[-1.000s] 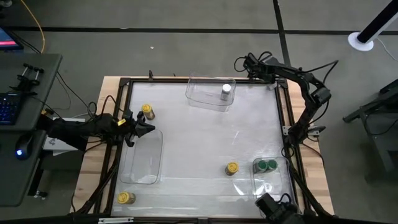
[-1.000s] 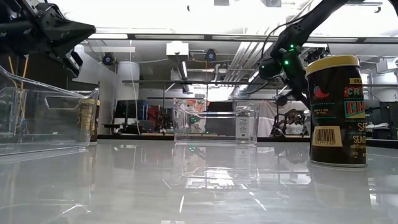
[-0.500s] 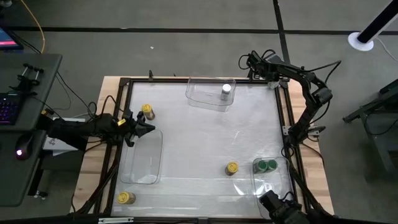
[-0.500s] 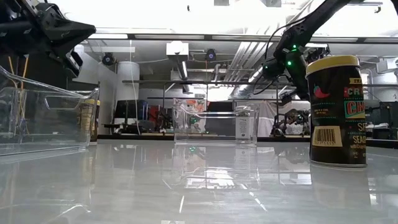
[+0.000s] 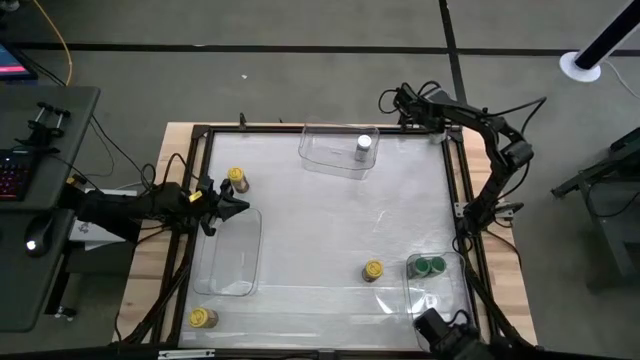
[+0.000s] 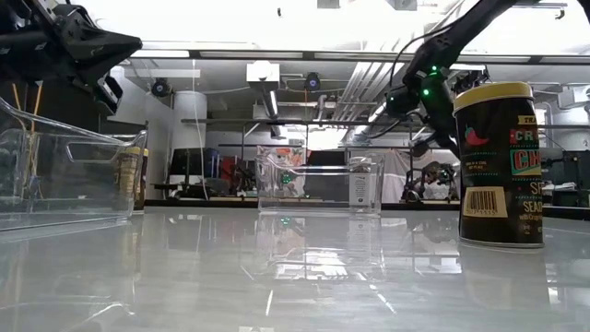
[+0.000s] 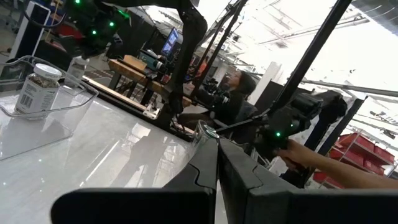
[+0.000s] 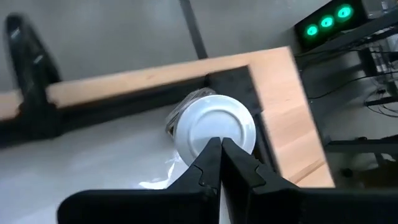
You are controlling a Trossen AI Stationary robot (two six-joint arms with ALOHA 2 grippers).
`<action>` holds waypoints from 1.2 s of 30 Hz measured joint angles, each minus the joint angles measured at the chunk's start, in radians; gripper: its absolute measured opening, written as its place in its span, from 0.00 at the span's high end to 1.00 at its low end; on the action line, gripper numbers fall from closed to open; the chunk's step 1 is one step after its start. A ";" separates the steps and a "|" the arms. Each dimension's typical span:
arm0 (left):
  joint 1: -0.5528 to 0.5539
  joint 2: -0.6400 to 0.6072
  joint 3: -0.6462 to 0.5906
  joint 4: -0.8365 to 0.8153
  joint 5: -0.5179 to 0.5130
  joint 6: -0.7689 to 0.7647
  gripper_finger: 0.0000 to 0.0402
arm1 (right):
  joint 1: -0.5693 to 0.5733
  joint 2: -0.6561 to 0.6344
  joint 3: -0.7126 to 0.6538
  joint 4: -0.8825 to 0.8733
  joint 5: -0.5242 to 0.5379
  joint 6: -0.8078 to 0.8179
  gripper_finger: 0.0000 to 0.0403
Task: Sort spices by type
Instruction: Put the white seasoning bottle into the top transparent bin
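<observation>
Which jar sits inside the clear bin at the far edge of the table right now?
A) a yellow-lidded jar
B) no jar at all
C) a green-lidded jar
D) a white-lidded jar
D: in the high view the far bin holds a single white-lidded jar, while the yellow-lidded jars stand on the open table and the green-lidded jars are in the bin at the near right corner.

Robotics lab: ceiling ducts (image 6: 277, 78), cluttered workbenches (image 7: 140, 71), computer keyboard (image 5: 12, 172).
</observation>
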 joint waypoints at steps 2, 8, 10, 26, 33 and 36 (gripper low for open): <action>0.000 0.000 0.000 0.000 0.000 0.000 1.00 | 0.010 0.000 -0.001 0.000 -0.023 -0.001 1.00; 0.000 0.000 0.000 0.000 0.000 0.000 1.00 | 0.032 0.002 -0.003 -0.002 -0.031 -0.007 1.00; 0.000 0.000 0.000 0.000 0.000 0.000 1.00 | 0.036 0.002 -0.003 -0.003 -0.031 -0.007 1.00; 0.000 0.000 0.000 0.000 0.000 0.000 1.00 | 0.068 0.004 -0.005 -0.028 -0.065 -0.006 1.00; 0.000 0.000 0.000 0.000 0.000 0.000 1.00 | 0.096 0.003 -0.003 -0.028 -0.065 -0.018 1.00; 0.000 0.000 0.000 0.000 0.000 0.000 1.00 | 0.102 0.002 -0.003 -0.028 -0.065 -0.024 1.00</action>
